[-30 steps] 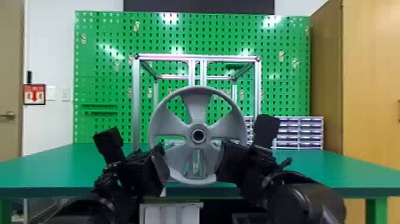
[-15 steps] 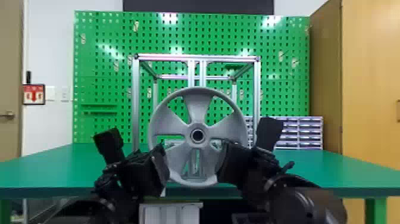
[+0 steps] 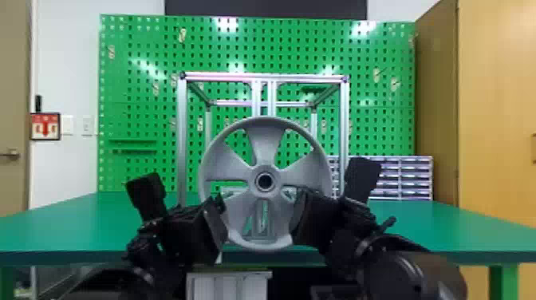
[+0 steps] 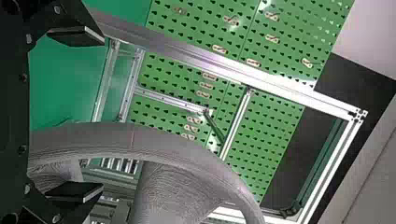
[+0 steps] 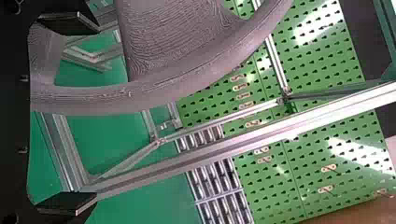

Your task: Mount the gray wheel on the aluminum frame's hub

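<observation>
The gray wheel (image 3: 265,149) settles slightly lower at its bottom edge.
In the head view, its lower rim now reaches a little farther down than a second ago, and the black block (image 3: 362,179) on the right wrist sits slightly lower and farther to the robot's right.

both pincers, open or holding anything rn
Left pincer: open wide, gray wheel showing in its gap.
Right pincer: also open wide, wheel in its gap.
</observation>
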